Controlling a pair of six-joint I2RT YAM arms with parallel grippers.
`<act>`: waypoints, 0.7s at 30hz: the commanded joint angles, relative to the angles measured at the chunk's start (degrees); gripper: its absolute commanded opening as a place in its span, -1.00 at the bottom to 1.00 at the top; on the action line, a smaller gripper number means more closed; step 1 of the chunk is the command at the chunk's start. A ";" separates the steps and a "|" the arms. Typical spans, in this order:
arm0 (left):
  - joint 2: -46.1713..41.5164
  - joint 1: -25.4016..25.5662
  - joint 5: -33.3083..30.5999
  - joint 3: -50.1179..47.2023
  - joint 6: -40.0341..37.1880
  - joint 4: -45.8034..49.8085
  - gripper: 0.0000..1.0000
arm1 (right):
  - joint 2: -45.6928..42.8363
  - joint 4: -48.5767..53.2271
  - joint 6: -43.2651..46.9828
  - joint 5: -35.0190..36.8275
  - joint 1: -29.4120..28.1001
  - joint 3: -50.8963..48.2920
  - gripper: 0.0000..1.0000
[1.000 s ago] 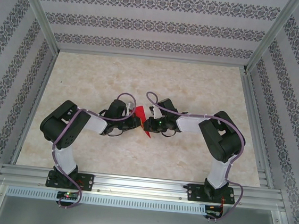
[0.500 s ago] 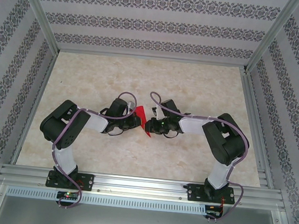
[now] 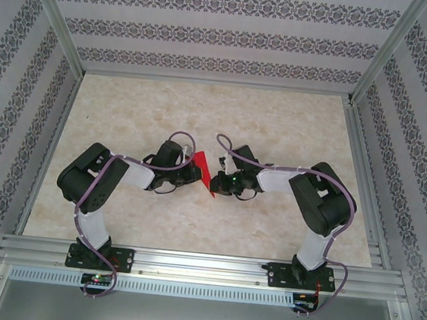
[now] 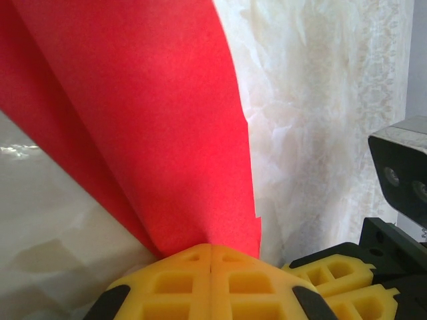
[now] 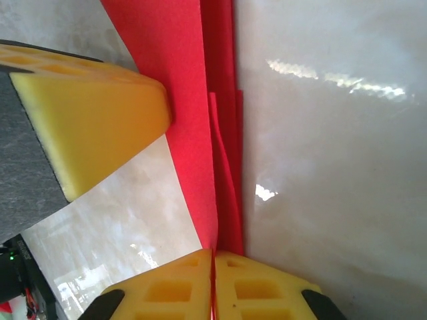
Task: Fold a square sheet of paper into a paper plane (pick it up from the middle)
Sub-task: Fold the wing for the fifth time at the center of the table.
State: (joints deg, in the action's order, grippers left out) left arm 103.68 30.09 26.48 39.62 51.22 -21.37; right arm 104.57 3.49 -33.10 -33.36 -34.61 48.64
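Left gripper [image 4: 211, 248]: pads pressed together, pinching the folded red paper [image 4: 133, 120] where its layers come to a point
Right gripper [image 5: 213, 255]: pads shut tight on a thin edge of the same paper, gripping from the opposite side
Paper: held between the two grippers over the middle of the marble table [image 3: 279, 121], standing on edge, creased into overlapping layers; resting on the surface or lifted, cannot tell
Arms: both bent inward, wrists almost nose to nose
Left pad [image 5: 93, 113]: just beside the sheet, seen from the right wrist
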 commanded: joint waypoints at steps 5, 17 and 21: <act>1.04 0.35 -4.22 0.10 -1.39 6.66 -0.94 | -1.78 3.72 1.34 1.42 -0.12 -0.78 -0.64; 2.25 0.40 -5.93 1.72 -0.94 10.91 -0.96 | -2.69 7.96 3.36 4.07 -0.62 -1.78 -0.73; 2.75 0.41 -6.00 2.49 -1.01 12.27 -0.97 | -5.69 7.91 3.00 4.08 -0.62 -1.01 -0.65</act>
State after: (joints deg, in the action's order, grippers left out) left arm 103.70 30.15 25.78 42.11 51.22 -15.94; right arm 101.41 7.84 -31.31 -31.68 -34.79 47.64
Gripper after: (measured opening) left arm 0.061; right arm 0.168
